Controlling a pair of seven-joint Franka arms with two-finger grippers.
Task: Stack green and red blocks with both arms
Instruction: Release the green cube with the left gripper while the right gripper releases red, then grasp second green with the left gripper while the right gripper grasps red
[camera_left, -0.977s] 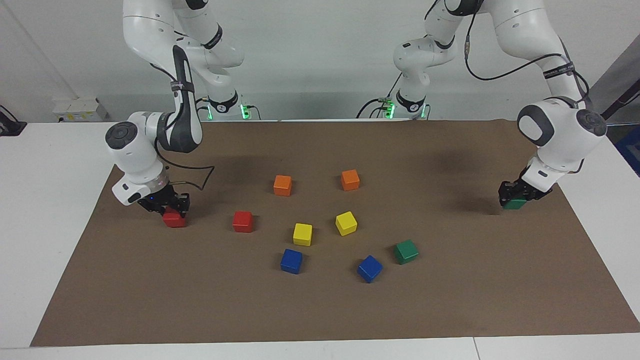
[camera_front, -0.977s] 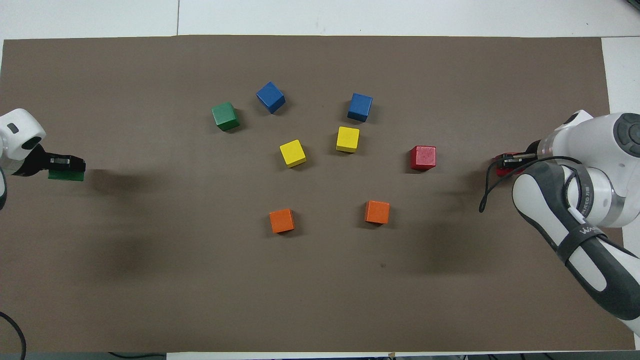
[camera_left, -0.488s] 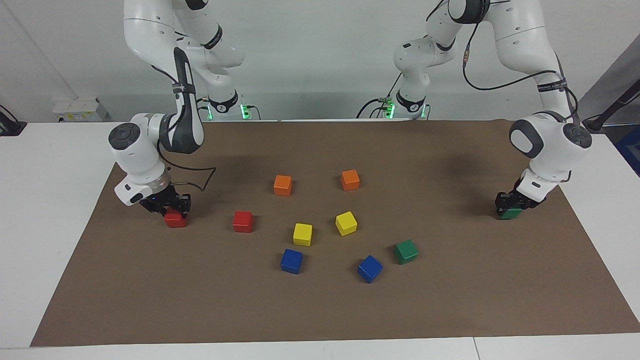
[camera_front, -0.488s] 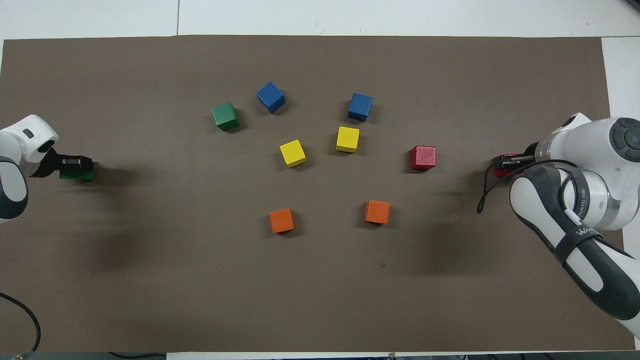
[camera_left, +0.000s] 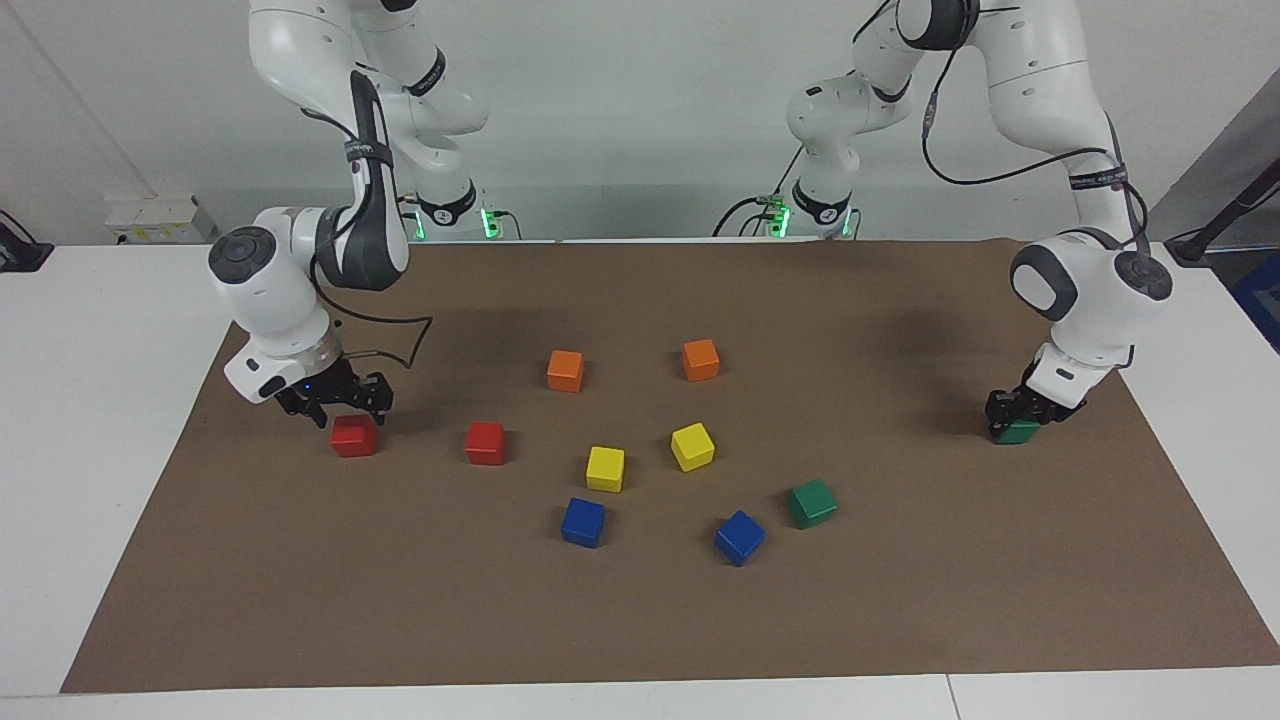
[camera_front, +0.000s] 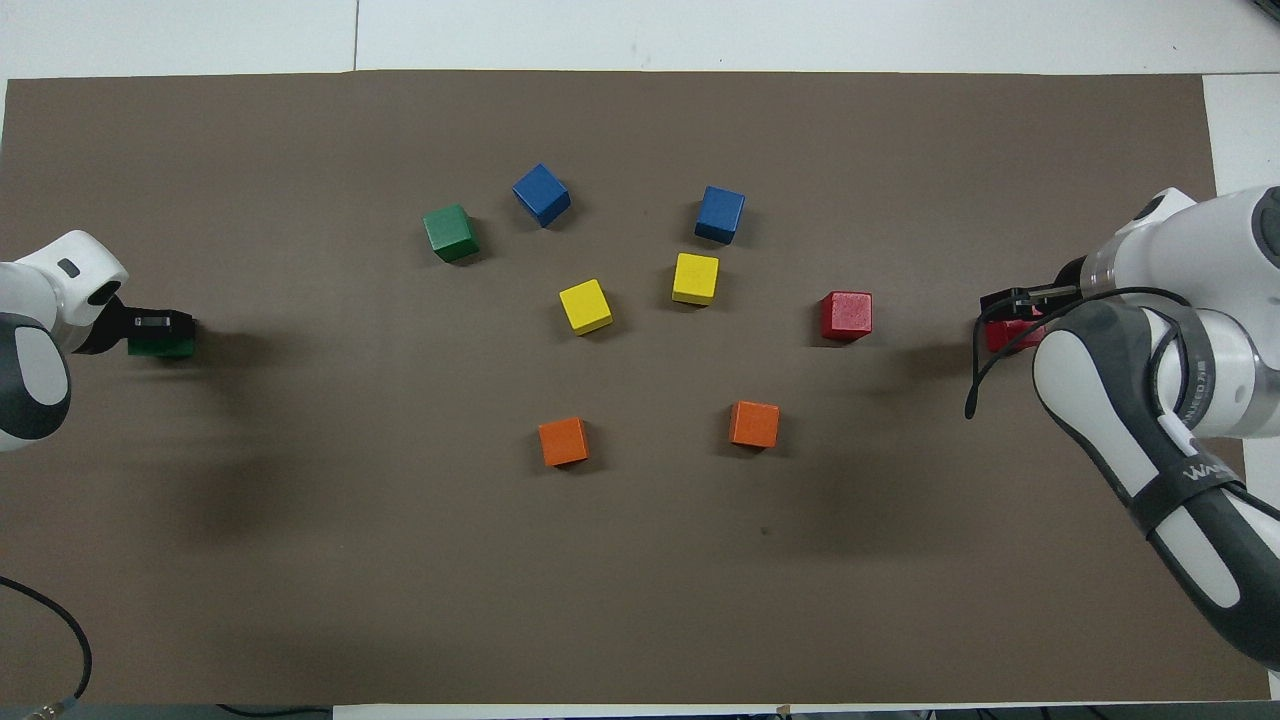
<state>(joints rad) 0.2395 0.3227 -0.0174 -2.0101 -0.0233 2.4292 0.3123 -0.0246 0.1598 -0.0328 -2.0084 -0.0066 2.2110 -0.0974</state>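
One red block rests on the brown mat toward the right arm's end. My right gripper hangs open just above it, not touching. At the left arm's end, my left gripper is down at the mat, shut on a green block that sits on the mat. A second red block and a second green block lie free near the middle.
Around the mat's middle lie two orange cubes, two yellow cubes and two blue cubes. The second green block lies beside the blue ones. White tabletop borders the mat.
My right gripper has opened and risen off the red block, which stays on the mat. My left gripper has come down with the green block to the mat.
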